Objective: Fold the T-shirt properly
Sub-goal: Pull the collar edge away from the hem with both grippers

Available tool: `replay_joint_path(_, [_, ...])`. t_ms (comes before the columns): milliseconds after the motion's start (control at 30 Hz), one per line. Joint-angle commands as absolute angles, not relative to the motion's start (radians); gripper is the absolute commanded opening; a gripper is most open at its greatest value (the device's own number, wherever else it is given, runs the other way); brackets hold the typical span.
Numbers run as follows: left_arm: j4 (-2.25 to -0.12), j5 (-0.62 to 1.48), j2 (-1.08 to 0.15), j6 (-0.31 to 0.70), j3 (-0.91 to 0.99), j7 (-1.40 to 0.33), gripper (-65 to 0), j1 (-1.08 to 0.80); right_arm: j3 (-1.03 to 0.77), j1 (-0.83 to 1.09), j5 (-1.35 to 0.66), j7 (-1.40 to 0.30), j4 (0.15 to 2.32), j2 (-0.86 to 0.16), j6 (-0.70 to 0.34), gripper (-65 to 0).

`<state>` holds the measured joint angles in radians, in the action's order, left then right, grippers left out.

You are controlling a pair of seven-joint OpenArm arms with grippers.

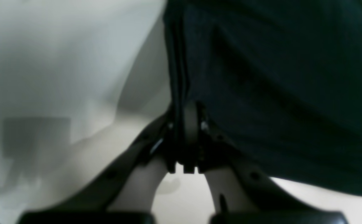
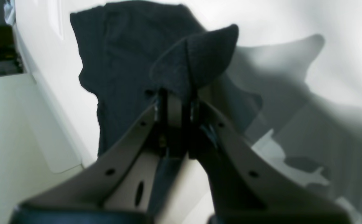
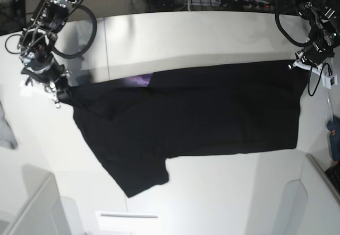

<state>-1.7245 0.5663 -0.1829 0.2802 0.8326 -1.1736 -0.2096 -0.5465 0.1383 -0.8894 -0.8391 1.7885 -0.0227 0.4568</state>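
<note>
T-shirt (image 3: pixel 202 112): a large black shirt stretched out wide between the two arms over the white table (image 3: pixel 212 192), plain side showing; a short sleeve hangs toward the front on the base view's left.
Print: a small purple patch (image 3: pixel 139 80) peeks out at the shirt's upper edge, near the right arm's side.
Left gripper (image 1: pixel 185 124): at the far right of the base view, its fingers clenched tight on the shirt's edge; in the left wrist view the dark cloth rises out of the closed tips and fills the right half of the picture.
Right gripper (image 2: pixel 176 99): at the left of the base view, fingers clamped on a bunched corner of the shirt; in the right wrist view a rounded fold of cloth stands up just above the tips, with the rest of the shirt hanging beyond it.
Table: white, with soft shadows of shirt and arms on it.
Grey cloth (image 3: pixel 5 126): a small light piece at the base view's left edge, well apart from the shirt.
</note>
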Motion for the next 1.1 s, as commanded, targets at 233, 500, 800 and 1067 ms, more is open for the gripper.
replay_joint_path(233, [-1.745, 0.562, -0.197, 0.389, 0.840, -1.155, -65.0, -0.317, -0.558, 0.285, -0.894, -0.776, 1.854, -0.035, 0.449, -65.0])
replay_joint_path(500, [-1.833, 0.562, -0.189, 0.392, 0.842, -1.147, -65.0, -0.410, -0.559, 0.395, -0.894, -0.757, 1.885, -0.031, 0.369, -65.0])
replay_joint_path(800, [-1.857, 0.559, -0.145, 0.424, 0.926, -1.147, -65.0, -0.455, -0.558, 0.506, -0.894, -0.677, 1.888, -0.030, 0.341, -65.0])
replay_joint_path(1067, [-1.851, 0.559, -0.143, 0.426, 0.923, -1.147, -65.0, -0.484, -0.558, 0.544, -0.889, -0.676, 1.885, -0.028, 0.282, -65.0])
